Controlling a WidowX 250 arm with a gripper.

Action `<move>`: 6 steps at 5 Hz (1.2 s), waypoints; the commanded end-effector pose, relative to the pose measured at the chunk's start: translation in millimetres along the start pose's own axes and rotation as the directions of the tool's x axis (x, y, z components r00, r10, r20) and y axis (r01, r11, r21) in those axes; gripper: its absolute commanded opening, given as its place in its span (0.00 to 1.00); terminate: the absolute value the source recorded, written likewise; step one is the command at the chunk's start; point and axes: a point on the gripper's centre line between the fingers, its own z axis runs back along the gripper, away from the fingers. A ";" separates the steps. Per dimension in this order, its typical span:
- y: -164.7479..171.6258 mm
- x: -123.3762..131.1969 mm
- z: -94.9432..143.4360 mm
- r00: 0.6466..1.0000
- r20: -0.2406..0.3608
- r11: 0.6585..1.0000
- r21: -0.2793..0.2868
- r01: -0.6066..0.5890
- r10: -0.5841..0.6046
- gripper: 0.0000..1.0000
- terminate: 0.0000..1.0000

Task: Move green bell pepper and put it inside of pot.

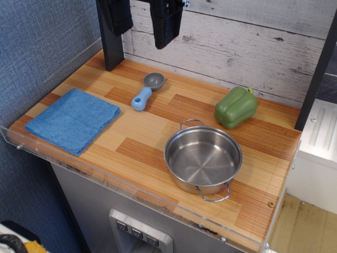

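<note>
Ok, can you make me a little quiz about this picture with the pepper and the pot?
1. True or false: the green bell pepper is already inside the pot.
2. What lies on the counter's left side? A) a blue cloth B) a red plate C) a yellow cup
3. Fill in: the small grey scoop has a ____ handle.

Key:
1. False. The pepper sits on the counter behind the pot, which holds nothing.
2. A, the folded blue cloth.
3. Blue.

The gripper hangs high at the back, touching nothing; it is open.
</note>
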 end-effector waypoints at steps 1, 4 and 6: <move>0.0 0.0 0.0 1.000 0.000 1.000 0.000 0.000 0.000 1.00 0.00; -27.8 50.1 -31.4 0.997 0.005 0.997 0.002 0.075 -0.075 1.00 0.00; -41.8 79.8 -72.4 0.999 0.000 0.998 0.045 0.051 -0.051 1.00 0.00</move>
